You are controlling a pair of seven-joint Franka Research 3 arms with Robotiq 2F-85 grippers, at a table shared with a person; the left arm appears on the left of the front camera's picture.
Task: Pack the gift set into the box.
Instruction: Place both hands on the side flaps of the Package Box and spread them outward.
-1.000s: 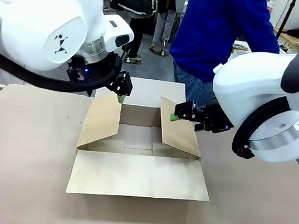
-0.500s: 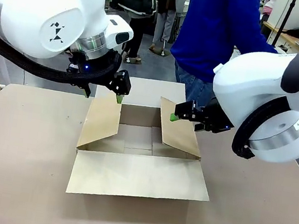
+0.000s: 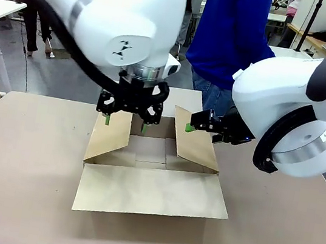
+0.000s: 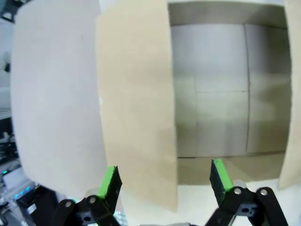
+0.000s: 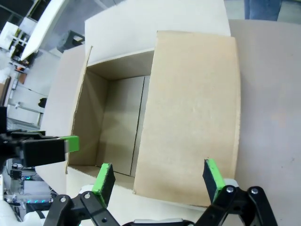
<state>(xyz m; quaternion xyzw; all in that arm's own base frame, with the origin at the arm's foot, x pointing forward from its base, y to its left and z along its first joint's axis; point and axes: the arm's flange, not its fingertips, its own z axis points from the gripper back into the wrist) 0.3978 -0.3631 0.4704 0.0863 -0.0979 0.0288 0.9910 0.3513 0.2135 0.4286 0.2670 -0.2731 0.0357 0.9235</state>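
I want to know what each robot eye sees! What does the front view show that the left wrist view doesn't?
The front view has the person in blue, the right claw at the right flap, and the near flap lying flat. The left wrist view looks straight down, so more of the bare box floor appears. Both have the box, its left flap and the open left claw.

The box [image 3: 146, 150] sits in the middle of the surface [image 3: 21, 168], with a person [image 3: 237, 35] behind it at the far edge. Its near flap [image 3: 149, 190] lies flat toward the robot. The left flap [image 3: 110, 131] and right flap [image 3: 195, 142] lean inward over the opening. The left tool [image 3: 125, 122] hangs over the left flap's far end, one finger on either side. The right tool [image 3: 192, 125] seems to meet the right flap's top corner.
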